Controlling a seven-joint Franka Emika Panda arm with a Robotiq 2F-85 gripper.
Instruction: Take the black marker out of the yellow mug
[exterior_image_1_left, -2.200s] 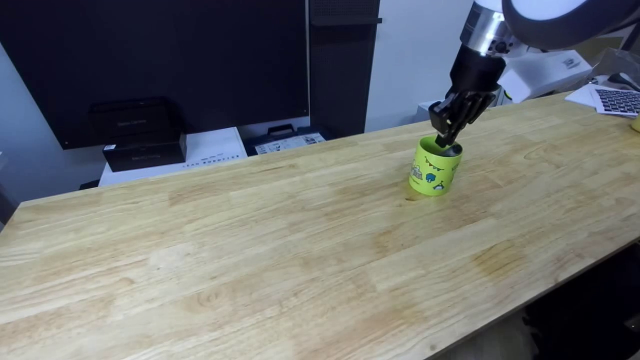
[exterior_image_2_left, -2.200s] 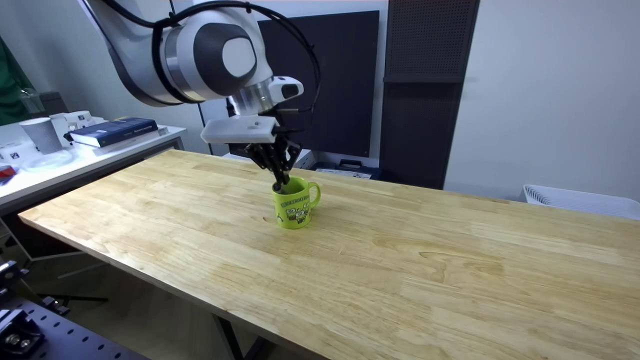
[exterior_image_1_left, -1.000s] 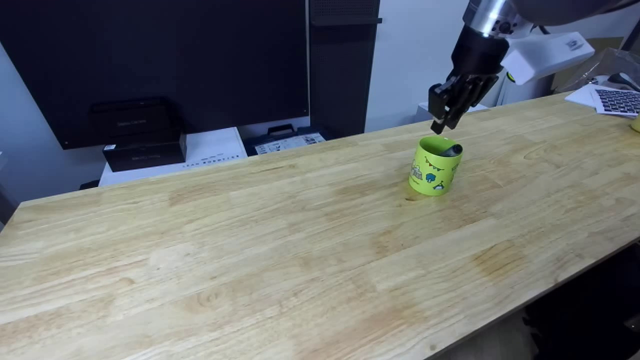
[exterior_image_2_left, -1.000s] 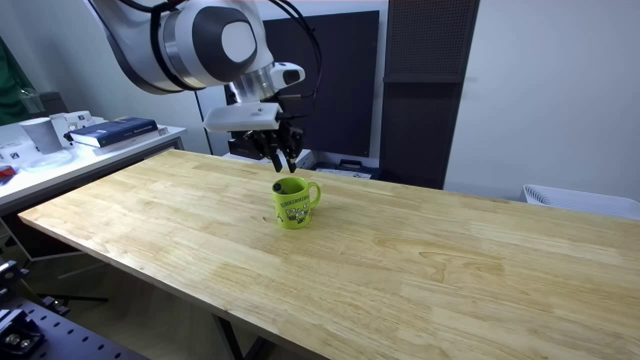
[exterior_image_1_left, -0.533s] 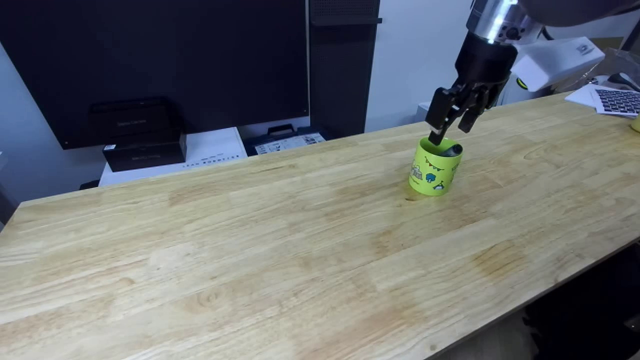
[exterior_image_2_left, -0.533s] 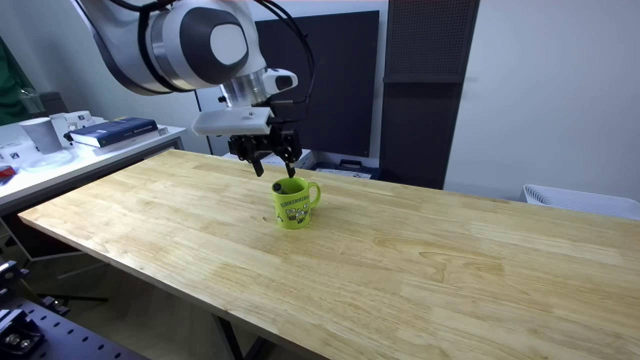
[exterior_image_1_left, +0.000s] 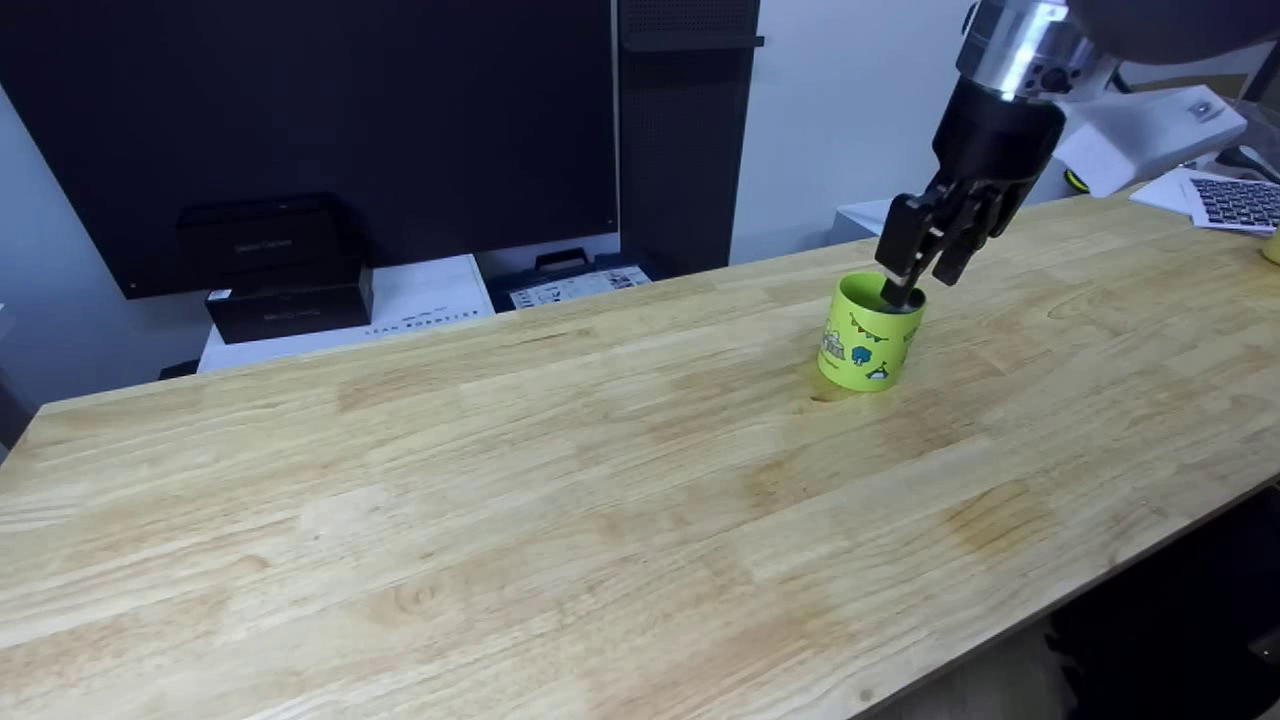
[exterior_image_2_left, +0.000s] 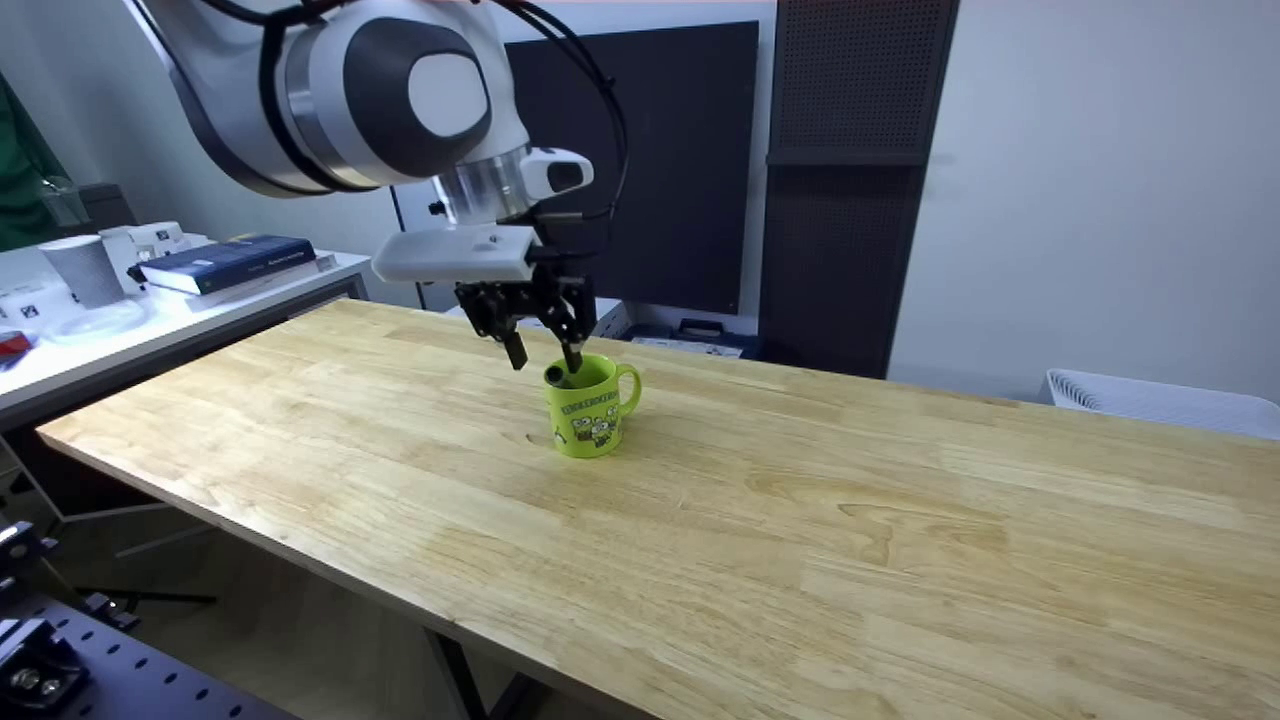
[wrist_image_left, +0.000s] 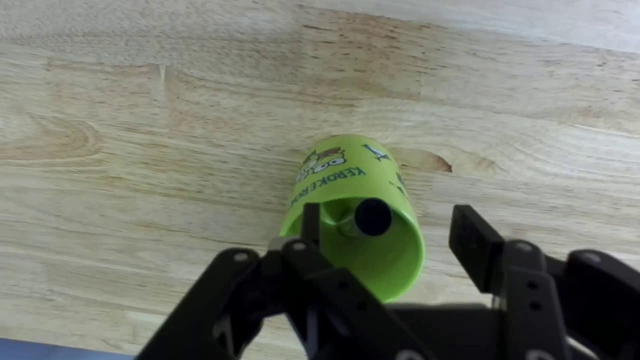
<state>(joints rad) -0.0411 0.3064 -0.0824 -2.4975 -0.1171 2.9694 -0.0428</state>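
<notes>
The yellow mug (exterior_image_1_left: 862, 348) stands upright on the wooden table, its handle showing in an exterior view (exterior_image_2_left: 630, 388). Inside it the black marker (wrist_image_left: 373, 217) leans against the wall with its round dark end at the rim; that end also shows beside the fingers in an exterior view (exterior_image_2_left: 556, 377). My gripper (wrist_image_left: 389, 222) is open just above, jaws wide apart with nothing gripped. In the wrist view the left finger (wrist_image_left: 311, 220) lies over the mug's mouth and the right finger (wrist_image_left: 475, 245) is outside the rim, so the marker's end appears between them. The marker's lower part is hidden.
The wooden table (exterior_image_2_left: 850, 540) stretches around the mug. In an exterior view a blue book (exterior_image_2_left: 230, 262) and a grey cup (exterior_image_2_left: 85, 270) sit on a white side surface. A checkered sheet (exterior_image_1_left: 1238, 203) lies at the table's far right, near a yellow object (exterior_image_1_left: 1272, 247) at the frame's edge.
About two seconds ago the gripper was down at the mug's mouth with its jaws together. It rose, opened wide, then shifted sideways and came down again. Mug and marker stayed put.
</notes>
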